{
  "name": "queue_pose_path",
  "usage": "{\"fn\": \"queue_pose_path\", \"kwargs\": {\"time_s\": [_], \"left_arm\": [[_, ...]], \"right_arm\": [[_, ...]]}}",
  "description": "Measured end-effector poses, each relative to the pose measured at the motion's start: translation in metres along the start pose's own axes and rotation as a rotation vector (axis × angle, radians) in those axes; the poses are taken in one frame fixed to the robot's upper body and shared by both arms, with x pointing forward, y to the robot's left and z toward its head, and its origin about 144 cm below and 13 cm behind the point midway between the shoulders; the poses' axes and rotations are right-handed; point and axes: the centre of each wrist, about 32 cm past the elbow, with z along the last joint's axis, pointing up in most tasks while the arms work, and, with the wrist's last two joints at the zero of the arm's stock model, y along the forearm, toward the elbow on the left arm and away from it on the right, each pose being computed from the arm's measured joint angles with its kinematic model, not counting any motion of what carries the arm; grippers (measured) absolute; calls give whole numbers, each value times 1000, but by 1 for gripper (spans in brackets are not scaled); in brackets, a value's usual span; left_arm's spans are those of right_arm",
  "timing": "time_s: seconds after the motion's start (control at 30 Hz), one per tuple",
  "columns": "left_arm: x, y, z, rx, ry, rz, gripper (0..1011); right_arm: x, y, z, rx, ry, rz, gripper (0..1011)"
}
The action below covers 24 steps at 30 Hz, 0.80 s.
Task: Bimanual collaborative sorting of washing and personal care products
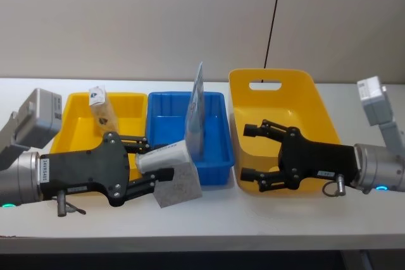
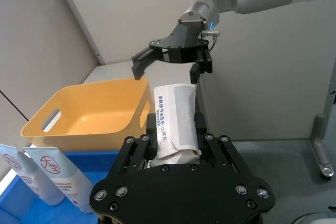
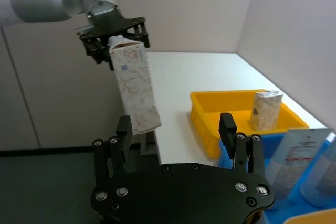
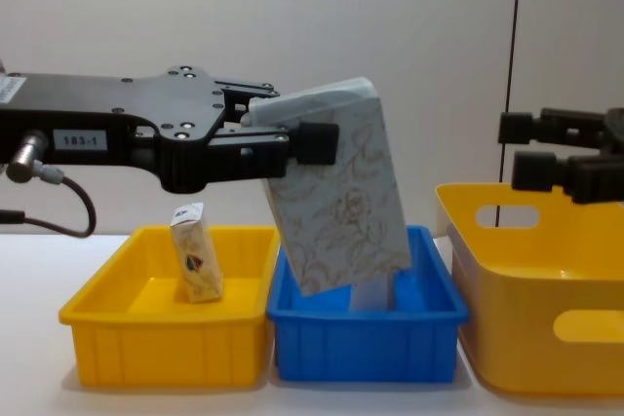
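chest view: left gripper pinches the top of white soft pack, hanging tilted below it; right gripper is open, well apart. pack seems light, squashy: better hold its top edge.

Bins: three. Two are yellow, one shallow yellow bin and one tall yellow bin; one blue bin.
Products: four. One white soft pack with gold swirls, one small beige packet, two pale-blue squeeze tubes.
Pincers: two, the left pincer and the right pincer.
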Motion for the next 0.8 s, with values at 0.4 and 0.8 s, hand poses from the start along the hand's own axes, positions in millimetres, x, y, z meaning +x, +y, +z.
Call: {"fn": "queue_pose_path", "kwargs": {"time_s": [0.4, 0.8], "left_arm": [[0, 0, 0, 0, 0, 0, 356], [0, 0, 0, 0, 0, 0, 356]], "right_arm": [[9, 20, -2, -56, -21, 93, 1000], [21, 39, -5, -75, -47, 145, 1000]]}}
